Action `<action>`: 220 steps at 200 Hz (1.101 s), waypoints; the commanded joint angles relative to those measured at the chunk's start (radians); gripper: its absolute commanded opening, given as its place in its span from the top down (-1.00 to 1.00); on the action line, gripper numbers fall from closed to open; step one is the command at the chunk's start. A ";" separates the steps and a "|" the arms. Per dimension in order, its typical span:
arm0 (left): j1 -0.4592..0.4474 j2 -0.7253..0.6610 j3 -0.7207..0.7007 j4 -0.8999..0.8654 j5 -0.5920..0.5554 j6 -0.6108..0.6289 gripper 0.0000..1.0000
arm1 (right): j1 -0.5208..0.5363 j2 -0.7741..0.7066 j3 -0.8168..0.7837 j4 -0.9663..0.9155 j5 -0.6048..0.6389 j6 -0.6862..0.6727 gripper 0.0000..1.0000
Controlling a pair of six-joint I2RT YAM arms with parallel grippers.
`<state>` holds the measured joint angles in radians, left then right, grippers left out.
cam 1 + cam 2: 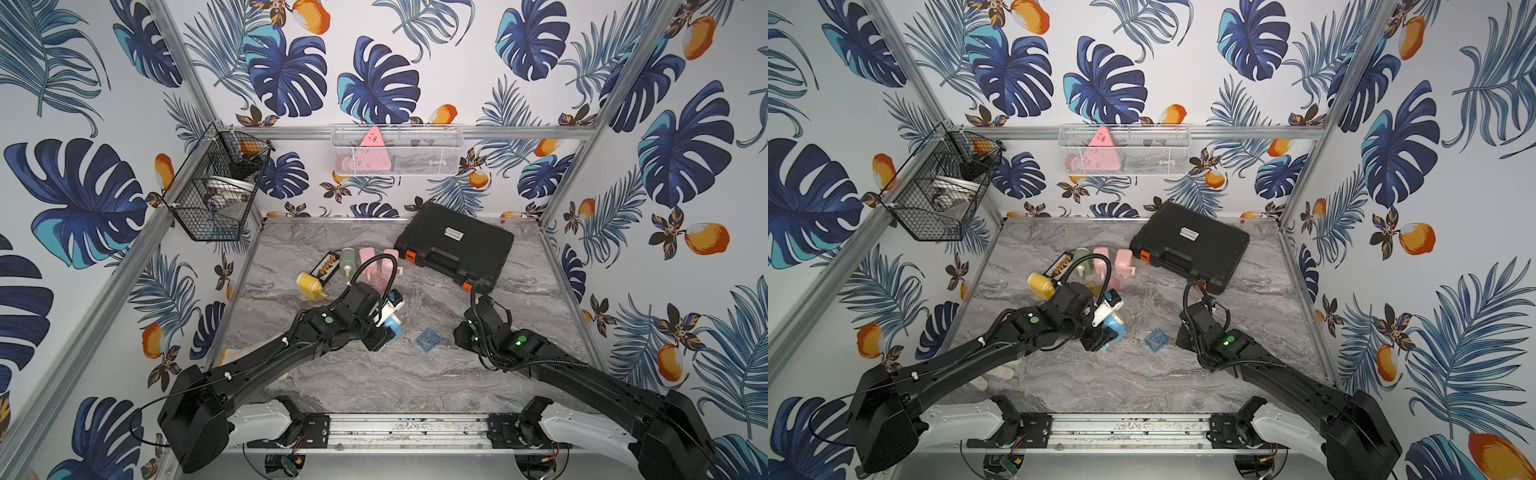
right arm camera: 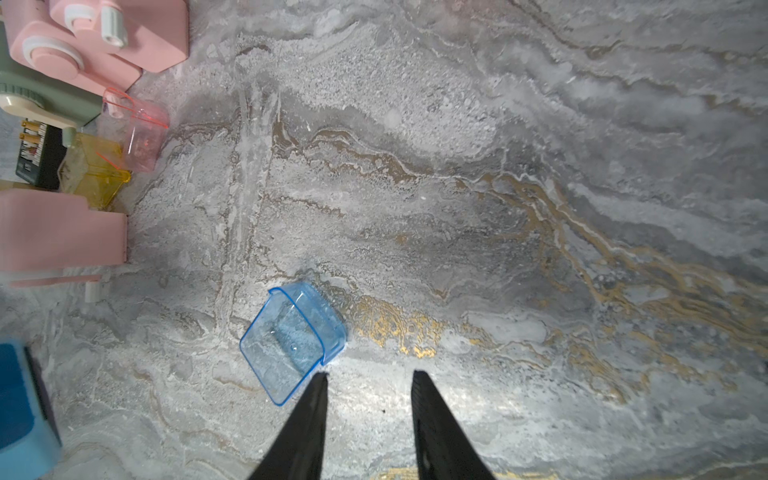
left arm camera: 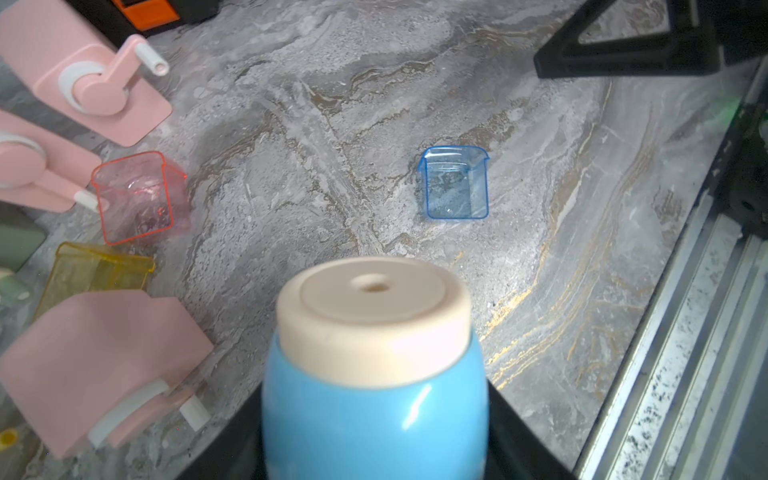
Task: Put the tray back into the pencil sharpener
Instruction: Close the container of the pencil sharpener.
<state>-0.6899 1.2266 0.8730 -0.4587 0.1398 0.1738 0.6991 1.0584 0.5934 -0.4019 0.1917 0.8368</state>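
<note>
plainly, the left gripper [image 3: 374,424] was clamped on the blue pencil sharpener [image 3: 374,374], its black jaws pressed against either side of the rounded blue body. the sharpener's cream end cap, with a small round hole in it, stuck out past the jaws over the marble table [image 1: 374,386]. whether the sharpener touched the table could not be told from any view.

the right gripper [image 2: 370,380] was spread, with bare marble showing between its two black fingers [image 2: 432,415] and nothing pinched. it hung over the table, and one fingertip sat just beside a corner of the blue tray [image 2: 291,340]; whether that tip actually touched the plastic could not be told.

the blue tray lay by itself on the table, outside the sharpener, with its hollow inside visible in both wrist views. in both top views it sat between the two grippers, near each.

farther back from the left gripper lay several pink sharpeners [image 3: 95,79], a clear red tray [image 3: 137,199] and a yellow tray [image 3: 99,270], bunched together and well apart from the blue tray. a closed black case [image 1: 455,245] rested at the back right of the table.
</note>
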 commanded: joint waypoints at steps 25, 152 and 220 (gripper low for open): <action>0.000 0.031 0.013 -0.047 0.087 0.301 0.16 | -0.031 0.024 -0.002 0.006 -0.058 -0.025 0.25; -0.041 0.306 0.126 -0.055 0.065 0.293 0.19 | -0.149 0.176 0.046 0.127 -0.311 -0.191 0.24; -0.046 0.349 0.115 0.005 0.058 0.265 0.18 | -0.161 0.336 0.138 0.138 -0.353 -0.292 0.23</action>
<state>-0.7353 1.5635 0.9920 -0.4915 0.1894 0.4442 0.5407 1.3666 0.7040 -0.2787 -0.1448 0.5957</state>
